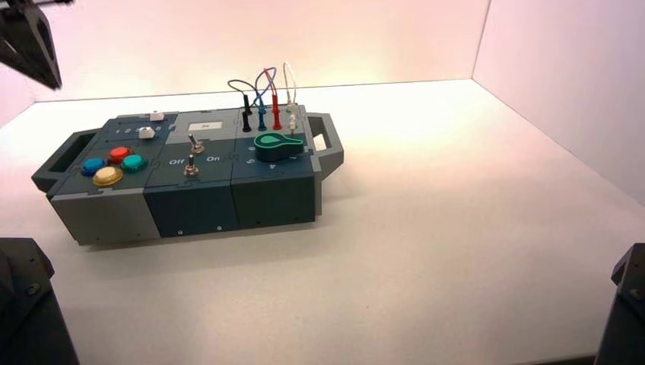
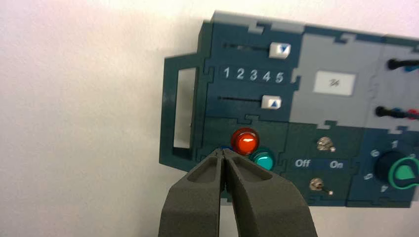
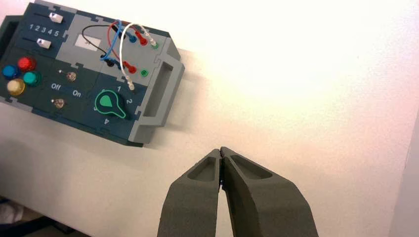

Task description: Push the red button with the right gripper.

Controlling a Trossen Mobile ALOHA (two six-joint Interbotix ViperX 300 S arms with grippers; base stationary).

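"From above, where's the red button?"

"On the box, in the left-hand cluster: blue button to its left, green button to its right, yellow button in front. That's the red button, at the back. I see part of the right arm at the near right edge, but not its pincer."

"And the dark one hanging beyond the box's left end?"

"The left gripper. I'd call it ready, since this is its job."

"What does the left wrist camera add?"

"The red button again, uncovered, beside the green one. Nothing is touching it."

"And the right wrist camera?"

"There's the right gripper, over the table, off the box's right end. Its two fingers are pinched together at the tips, nothing between them. The whole box lies to its left; the green knob and the toggle switches come between it and the red button, well apart from it."

"So how far along are we?"

"Barely at the start, I'd judge. The fingers are ready for poking, but the reach down, the lining up and the press itself are all left to do."
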